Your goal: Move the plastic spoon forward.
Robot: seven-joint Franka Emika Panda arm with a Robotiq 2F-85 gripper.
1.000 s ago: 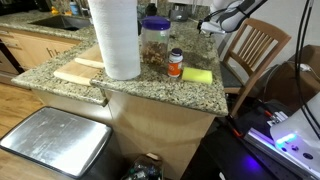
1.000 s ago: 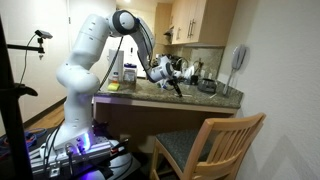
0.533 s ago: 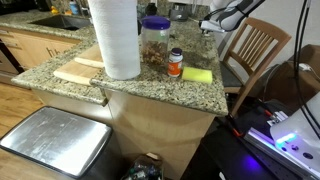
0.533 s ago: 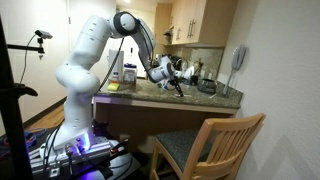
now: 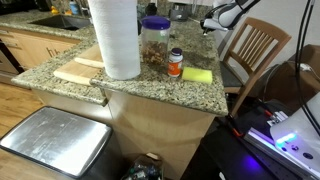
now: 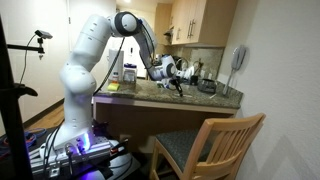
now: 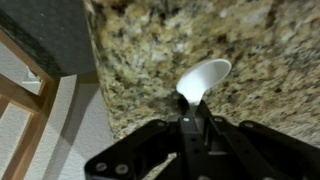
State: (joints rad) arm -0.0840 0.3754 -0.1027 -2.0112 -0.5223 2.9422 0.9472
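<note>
In the wrist view the white plastic spoon (image 7: 203, 79) has its bowl pointing away from me over the speckled granite counter (image 7: 150, 40), close to the counter's edge. My gripper (image 7: 194, 110) is shut on the spoon's handle, with the dark fingers (image 7: 205, 118) pressed together just behind the bowl. The handle is hidden between them. In both exterior views the gripper (image 5: 214, 22) (image 6: 170, 74) hangs low over the far end of the counter, and the spoon is too small to make out there.
A paper towel roll (image 5: 115, 38), a jar (image 5: 155, 42), a small dark-capped bottle (image 5: 175, 63), a yellow sponge (image 5: 197, 75) and a wooden board (image 5: 80, 72) stand on the counter. A wooden chair (image 6: 215, 140) stands beside the counter edge.
The jaws have closed from wide apart onto the spoon's handle. The gripper sits at the same height over the counter as a second ago.
</note>
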